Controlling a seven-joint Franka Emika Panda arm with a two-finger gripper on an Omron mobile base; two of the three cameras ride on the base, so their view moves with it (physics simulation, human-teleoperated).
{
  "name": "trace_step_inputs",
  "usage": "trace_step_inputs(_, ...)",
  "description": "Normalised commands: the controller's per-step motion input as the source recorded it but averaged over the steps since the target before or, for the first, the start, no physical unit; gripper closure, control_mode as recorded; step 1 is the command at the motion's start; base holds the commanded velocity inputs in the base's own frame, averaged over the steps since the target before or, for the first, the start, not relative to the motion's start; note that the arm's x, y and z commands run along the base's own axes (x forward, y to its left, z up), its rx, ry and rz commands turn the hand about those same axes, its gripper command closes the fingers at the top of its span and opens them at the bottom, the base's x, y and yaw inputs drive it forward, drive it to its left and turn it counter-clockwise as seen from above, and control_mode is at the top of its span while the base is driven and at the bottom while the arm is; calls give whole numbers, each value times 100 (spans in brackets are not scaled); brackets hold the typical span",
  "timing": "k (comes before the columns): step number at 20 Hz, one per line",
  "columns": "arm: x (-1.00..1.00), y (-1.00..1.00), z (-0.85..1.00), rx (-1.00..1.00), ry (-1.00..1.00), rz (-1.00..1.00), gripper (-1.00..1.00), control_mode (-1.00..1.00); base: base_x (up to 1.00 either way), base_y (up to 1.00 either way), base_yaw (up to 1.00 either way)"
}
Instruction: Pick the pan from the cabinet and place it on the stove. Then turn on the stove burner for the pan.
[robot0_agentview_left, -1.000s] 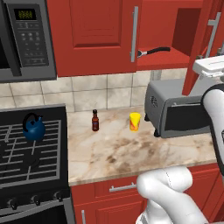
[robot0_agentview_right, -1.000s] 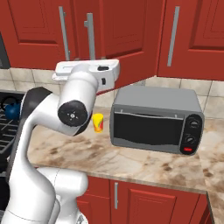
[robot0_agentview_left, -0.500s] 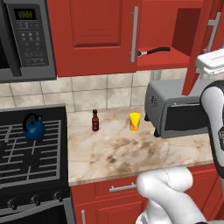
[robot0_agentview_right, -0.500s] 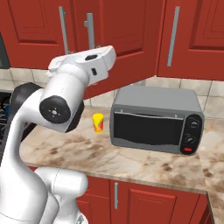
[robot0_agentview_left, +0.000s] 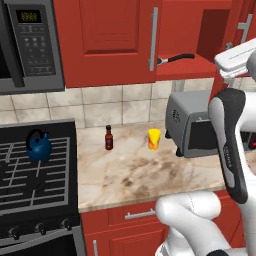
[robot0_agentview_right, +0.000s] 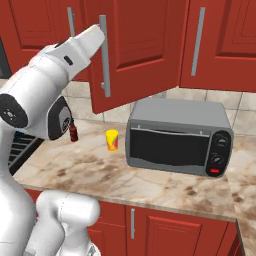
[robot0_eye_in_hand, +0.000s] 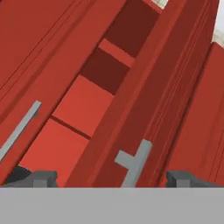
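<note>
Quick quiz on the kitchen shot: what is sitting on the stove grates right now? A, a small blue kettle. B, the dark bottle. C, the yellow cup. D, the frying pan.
A: the small blue kettle stands on the stove grates in the left base view, while the pan lies on the open cabinet shelf, handle poking out, and the yellow cup and dark bottle stand on the counter.

I see home kitchen: red cabinet (robot0_agentview_left: 115, 40) fronts above marble counter (robot0_agentview_left: 135, 170), black gas stove (robot0_agentview_left: 35, 175) at left with blue kettle (robot0_agentview_left: 38, 146), microwave (robot0_agentview_left: 27, 42) above, grey toaster oven (robot0_agentview_right: 177, 137) on right, tiled backsplash (robot0_agentview_left: 120, 102) behind.
</note>
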Motion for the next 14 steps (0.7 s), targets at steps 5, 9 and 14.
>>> trace_step_inputs(5, 0, 65, 1, -25, 2, -34, -100, -100, 0, 0, 0)
trace_step_inputs(9, 3, 37, -1, -21, 10, -26, -100, -100, 0, 0, 0)
trace_step_inputs(14, 20, 11, -10, -17, 18, -22, -100, -100, 0, 0, 0)
